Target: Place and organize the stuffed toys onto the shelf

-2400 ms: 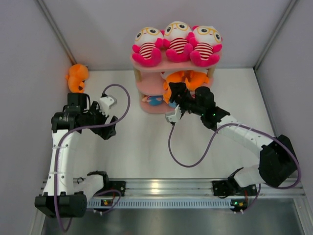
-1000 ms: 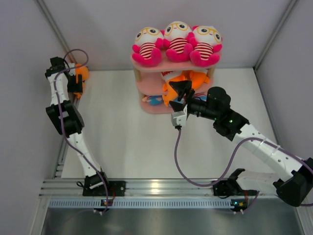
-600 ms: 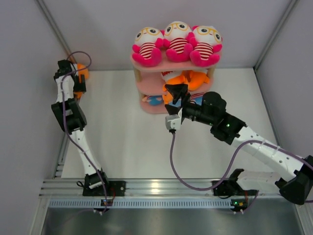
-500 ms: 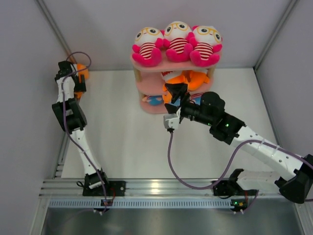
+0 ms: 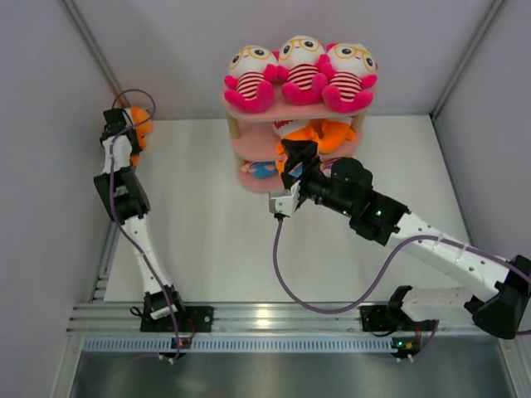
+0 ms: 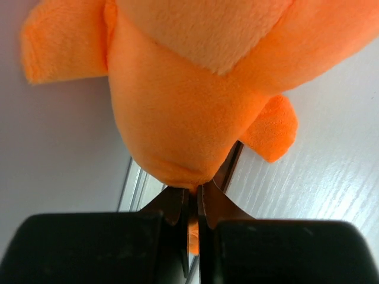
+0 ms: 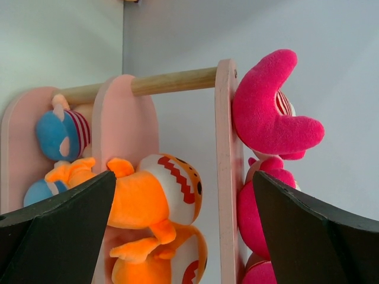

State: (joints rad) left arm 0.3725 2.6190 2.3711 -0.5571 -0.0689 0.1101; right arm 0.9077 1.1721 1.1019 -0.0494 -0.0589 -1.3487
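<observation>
The pink shelf [image 5: 290, 113] stands at the back centre. Three white-faced stuffed toys [image 5: 302, 73] with yellow glasses sit along its top board. Two orange sharks [image 5: 325, 133] lie on the middle tier, and a blue doll [image 5: 262, 170] lies on the bottom one. A third orange shark [image 5: 139, 124] is in the far left corner. My left gripper [image 5: 128, 134] is shut on it. The left wrist view shows the jaws [image 6: 192, 198] pinching the tail of that shark [image 6: 177, 118]. My right gripper [image 5: 297, 159] is open just in front of the middle tier, holding nothing. Between its fingers [image 7: 183, 177] I see the sharks [image 7: 148, 198] and the top board [image 7: 228, 177].
The grey side wall [image 5: 50, 166] runs close beside the corner shark, with a metal track along its foot. A blue doll [image 7: 62, 133] and a pink toy limb [image 7: 269, 112] show in the right wrist view. An aluminium rail [image 5: 265, 319] crosses the near edge. Purple cables loop off both arms.
My left gripper has closed on the corner shark; a second ago it stood open beside it. My right arm has shifted a little left in front of the shelf, still open.
</observation>
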